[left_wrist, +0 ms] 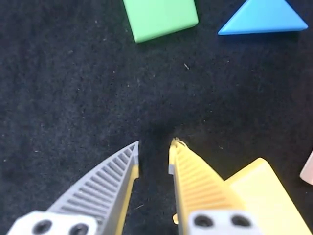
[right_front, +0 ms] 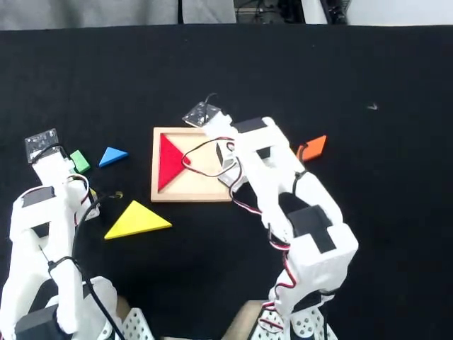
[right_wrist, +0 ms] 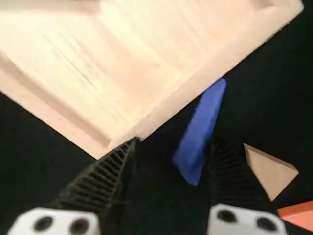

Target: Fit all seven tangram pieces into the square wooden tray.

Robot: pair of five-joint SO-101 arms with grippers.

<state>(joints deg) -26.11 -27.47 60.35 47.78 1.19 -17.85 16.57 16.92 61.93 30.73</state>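
The square wooden tray (right_front: 202, 191) lies mid-table with a red triangle (right_front: 168, 159) in its left half. My right gripper (right_wrist: 171, 152) is open at the tray's outer wall (right_wrist: 205, 73). A dark blue piece (right_wrist: 199, 132) stands tilted on edge between its fingers, close to one finger (right_wrist: 230, 171) and leaning toward the wall. My left gripper (left_wrist: 154, 149) hangs open over bare cloth with nothing between its fingers, and a yellow piece (left_wrist: 266, 196) lies just beside one finger. A green piece (left_wrist: 161, 17) and a light blue triangle (left_wrist: 264, 17) lie ahead of it.
A large yellow triangle (right_front: 138, 219) lies in front of the tray's left corner. An orange piece (right_front: 313, 147) sits right of the tray, and a tan triangle (right_wrist: 271, 169) lies near it. The right arm (right_front: 265, 156) covers the tray's right side.
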